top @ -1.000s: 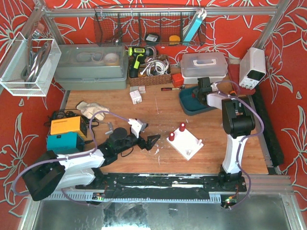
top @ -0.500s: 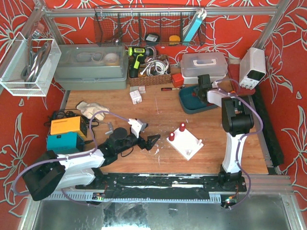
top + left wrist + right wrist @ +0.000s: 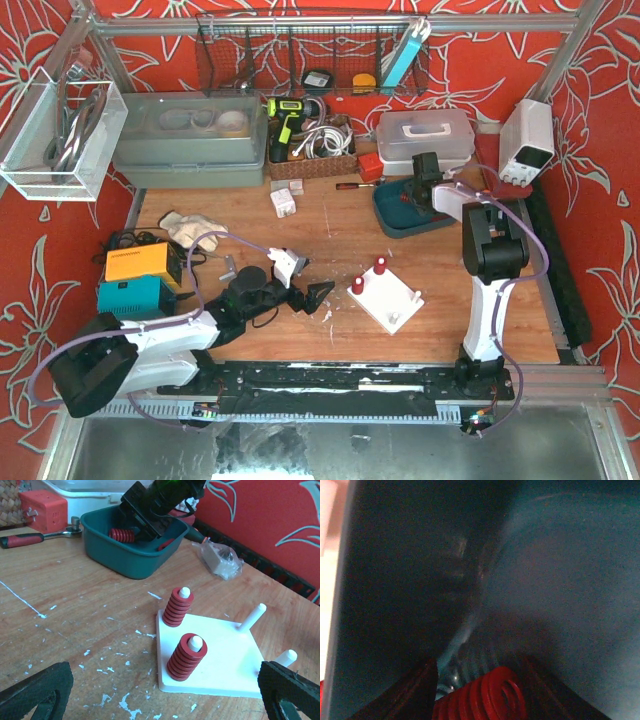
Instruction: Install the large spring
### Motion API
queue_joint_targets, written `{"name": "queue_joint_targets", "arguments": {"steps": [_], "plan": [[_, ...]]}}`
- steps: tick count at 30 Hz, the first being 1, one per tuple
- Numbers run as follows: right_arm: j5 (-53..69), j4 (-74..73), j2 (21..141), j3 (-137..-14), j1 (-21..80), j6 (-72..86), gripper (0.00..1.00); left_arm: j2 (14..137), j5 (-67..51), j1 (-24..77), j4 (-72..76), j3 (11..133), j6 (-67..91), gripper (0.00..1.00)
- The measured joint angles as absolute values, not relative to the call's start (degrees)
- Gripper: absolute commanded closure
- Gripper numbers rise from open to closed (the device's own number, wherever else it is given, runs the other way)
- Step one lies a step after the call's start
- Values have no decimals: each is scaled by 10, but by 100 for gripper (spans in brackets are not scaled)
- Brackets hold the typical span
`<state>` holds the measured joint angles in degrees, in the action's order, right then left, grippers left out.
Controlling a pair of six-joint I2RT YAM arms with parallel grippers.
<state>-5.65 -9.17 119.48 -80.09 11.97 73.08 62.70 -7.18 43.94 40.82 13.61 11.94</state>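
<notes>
**Spring lies in the bin at the right gripper's tips; the bare pegs are at 7 o'clock**

On the table (image 3: pixel 330 215), the teal bin (image 3: pixel 386 218) sits toward 1 o'clock from the middle in the top view. The white plate (image 3: pixel 392 305) lies well apart from the bin, at about 7 o'clock from it.

The right gripper (image 3: pixel 421 190) reaches down into the bin. The left gripper (image 3: pixel 312 298) hovers beside the plate at its 9 o'clock, its jaws spread wide and holding nothing.

In the right wrist view the large spring (image 3: pixel 487 700) lies on its side on the bin floor, right between that gripper's fingers. Whether they already pinch it cannot be told.

Two red springs (image 3: pixel 175 607) already sit on the plate's pegs, and two bare pegs (image 3: pixel 252 616) stand at its near right side.

The right arm is plainly the nearer one. The spring's axis lies roughly flat, so it would need turning upright before it can drop over a peg.
</notes>
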Motion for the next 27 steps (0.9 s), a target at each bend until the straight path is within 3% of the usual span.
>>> {"name": "queue_joint_targets", "arguments": {"steps": [7, 11, 18, 23, 27], "plan": [[-54, -94, 1201, -813, 120, 763, 50, 627, -72, 439, 408, 136, 119, 0], [-52, -116, 1214, -837, 120, 776, 63, 627, -72, 439, 408, 136, 119, 0], [-57, -115, 1216, -832, 119, 779, 74, 627, -71, 439, 408, 136, 119, 0], [-60, -123, 1201, -822, 119, 733, 67, 628, -71, 439, 408, 136, 119, 0], [-53, -139, 1170, -824, 119, 608, 58, 628, -68, 439, 408, 136, 119, 0]]}}
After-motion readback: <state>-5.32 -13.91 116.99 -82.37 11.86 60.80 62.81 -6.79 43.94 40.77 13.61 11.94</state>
